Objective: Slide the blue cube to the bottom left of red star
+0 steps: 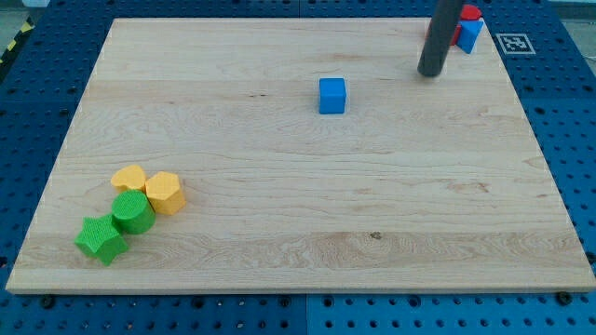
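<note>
A green star (101,239), a green cylinder (133,212) and two yellow blocks (149,189) cluster at the near left, well apart from the blue cube (331,95) lying far of centre. My tip (430,73), a bare rod with nothing to open or hold, is moving, right of the cube, untouching. I judge this the approach: the red block (470,13), shape unclear, sits far right, so the tip must pass round to the cube's left

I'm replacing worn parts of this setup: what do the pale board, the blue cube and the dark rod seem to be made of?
The pale board looks like unvarnished light wood: visible grain lines, glued strips, a small dark knot. The blue cube seems painted wood or plastic, with a uniform matte colour; which one is unclear. The dark rod looks like smooth black plastic or rubber-coated metal, slightly glossy, ending at my tip, at the view's right of the cube.
</note>
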Controlling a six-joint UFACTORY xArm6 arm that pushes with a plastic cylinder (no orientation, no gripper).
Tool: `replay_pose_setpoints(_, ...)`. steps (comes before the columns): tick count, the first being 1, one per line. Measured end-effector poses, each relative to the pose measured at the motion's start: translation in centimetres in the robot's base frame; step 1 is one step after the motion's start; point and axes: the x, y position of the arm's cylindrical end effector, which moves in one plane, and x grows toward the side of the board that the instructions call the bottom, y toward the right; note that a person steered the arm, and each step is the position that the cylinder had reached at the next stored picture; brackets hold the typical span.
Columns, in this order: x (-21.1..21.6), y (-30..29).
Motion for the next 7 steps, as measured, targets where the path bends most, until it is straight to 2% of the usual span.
replay_pose_setpoints(1,7.9,-4.6)
replay_pose_setpoints(2,11.4,-11.8)
replay_pose_setpoints(3,10.2,-15.4)
replay_pose_setpoints(7,-3.6,-13.9)
